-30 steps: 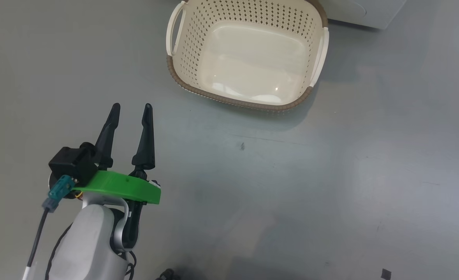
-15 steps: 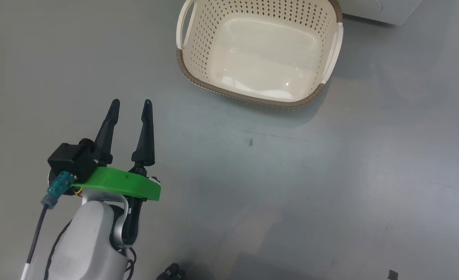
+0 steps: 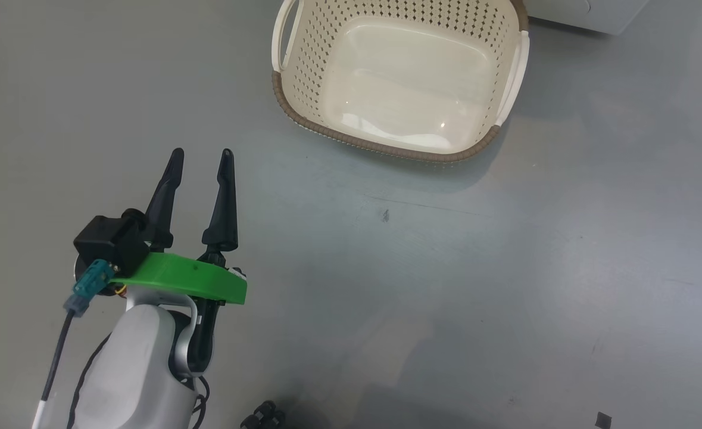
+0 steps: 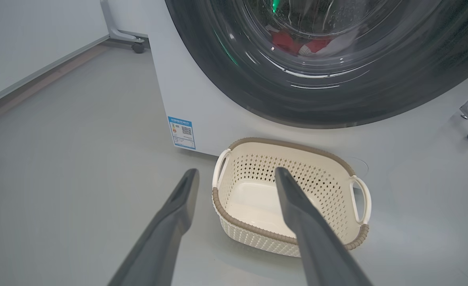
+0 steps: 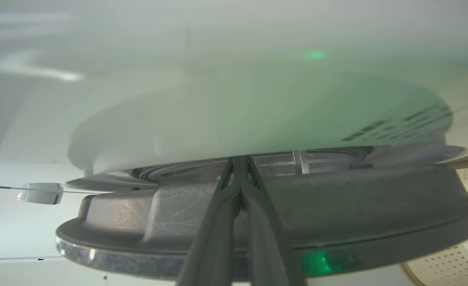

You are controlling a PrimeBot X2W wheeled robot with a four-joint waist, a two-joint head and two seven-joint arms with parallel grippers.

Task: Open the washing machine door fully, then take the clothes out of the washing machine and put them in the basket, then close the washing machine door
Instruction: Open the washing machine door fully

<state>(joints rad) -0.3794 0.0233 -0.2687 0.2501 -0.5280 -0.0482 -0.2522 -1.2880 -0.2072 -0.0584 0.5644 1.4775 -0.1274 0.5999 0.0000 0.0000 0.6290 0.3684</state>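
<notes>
I am at the first step: my right gripper (image 5: 239, 159), fingers together, reaches behind the barely ajar washing machine door (image 5: 337, 198). The clothes (image 4: 285, 39) lie inside the washing machine (image 4: 202, 103); the basket (image 3: 386, 147) on the floor (image 3: 505, 268) is empty; my left gripper (image 3: 202, 154) is wide.

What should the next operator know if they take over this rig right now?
Left gripper: open, empty, hovering over the floor short of the basket.
Right gripper: shut, tips at the gap between the washing machine door edge and the washing machine front.
Door: cracked at most, not swung open.
Clothes: red, inside the drum behind the glass.
Basket: empty, on the floor in front of the machine.
Done: nothing completed.
Left: open door fully, move clothes to basket, close door.
</notes>
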